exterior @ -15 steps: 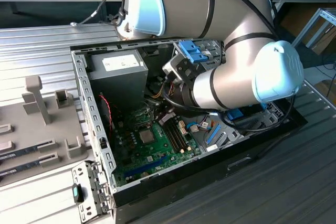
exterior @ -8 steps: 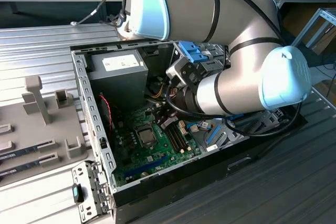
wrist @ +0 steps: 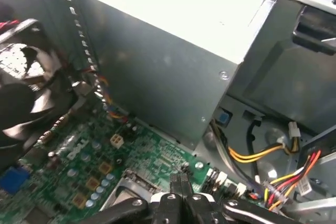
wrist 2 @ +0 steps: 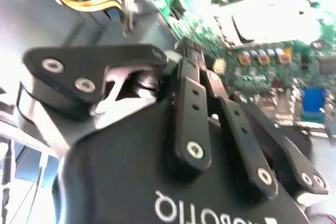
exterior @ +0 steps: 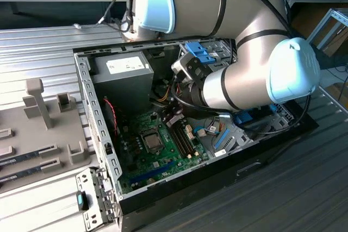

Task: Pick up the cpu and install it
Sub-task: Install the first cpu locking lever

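Inside the computer case [exterior: 87, 88], below the arm [exterior: 239, 82] are the fingers [wrist: 178, 184] (pressed together).

Green motherboard [exterior: 157, 153], grey power supply [wrist: 157, 61], black pincer [wrist: 178, 184], silver-and-pale-blue arm [exterior: 244, 42], yellow-red-orange wires [wrist: 273, 171].

Uneven daylight fills the exterior view, and my pale blue arm joint caps [exterior: 291, 69] carry soft sheen. Inside the open black computer case [exterior: 217, 158] my arm casts shade over the green motherboard [exterior: 157, 153]. In the second wrist view the board [wrist 2: 262, 61] burns out to white glare, and my black jaw linkage [wrist 2: 210, 129] looms close and blurred. In the first wrist view the grey metal power supply box [wrist: 173, 61] glares on top, and the fan [wrist: 29, 93] smears.
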Controlling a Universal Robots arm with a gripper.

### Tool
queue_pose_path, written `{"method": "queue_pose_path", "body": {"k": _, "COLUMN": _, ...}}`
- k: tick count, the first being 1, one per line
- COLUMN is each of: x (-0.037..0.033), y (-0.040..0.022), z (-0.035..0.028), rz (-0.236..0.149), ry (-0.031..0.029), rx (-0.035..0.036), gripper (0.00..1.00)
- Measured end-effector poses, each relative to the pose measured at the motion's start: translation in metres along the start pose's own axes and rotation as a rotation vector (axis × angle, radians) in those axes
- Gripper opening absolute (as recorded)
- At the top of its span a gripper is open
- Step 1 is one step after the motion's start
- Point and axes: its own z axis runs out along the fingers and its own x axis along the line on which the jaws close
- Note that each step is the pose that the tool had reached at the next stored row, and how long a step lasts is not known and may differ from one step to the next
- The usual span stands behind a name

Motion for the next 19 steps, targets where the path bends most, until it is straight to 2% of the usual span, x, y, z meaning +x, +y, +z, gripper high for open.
{"method": "queue_pose_path", "body": {"k": 2, "x": -0.0013, "y": 0.0018, "z": 0.0006, "rz": 0.000, "ry": 0.0007, "rx": 0.0002, "gripper": 0.11}}
{"method": "queue_pose_path", "body": {"k": 5, "x": -0.0019, "y": 0.0056, "z": -0.0044, "rz": 0.000, "ry": 0.0005, "rx": 0.0000, "gripper": 0.11}}
{"method": "queue_pose_path", "body": {"k": 9, "x": -0.0037, "y": 0.0140, "z": -0.0145, "rz": 0.000, "ry": 0.0006, "rx": 0.0001, "gripper": 0.11}}
{"method": "queue_pose_path", "body": {"k": 11, "x": -0.0049, "y": 0.0173, "z": -0.0166, "rz": 0.001, "ry": 0.0014, "rx": 0.0018, "gripper": 0.11}}
{"method": "queue_pose_path", "body": {"k": 16, "x": -0.0156, "y": 0.0313, "z": -0.0074, "rz": 0.002, "ry": 0.0070, "rx": 0.0098, "gripper": 0.11}}
{"method": "queue_pose_path", "body": {"k": 18, "x": -0.0177, "y": 0.0339, "z": -0.0055, "rz": -0.005, "ry": 0.0122, "rx": 0.0106, "gripper": 0.11}}
{"method": "queue_pose_path", "body": {"k": 19, "x": -0.0182, "y": 0.0345, "z": -0.0050, "rz": -0.011, "ry": 0.0170, "rx": 0.0111, "gripper": 0.11}}
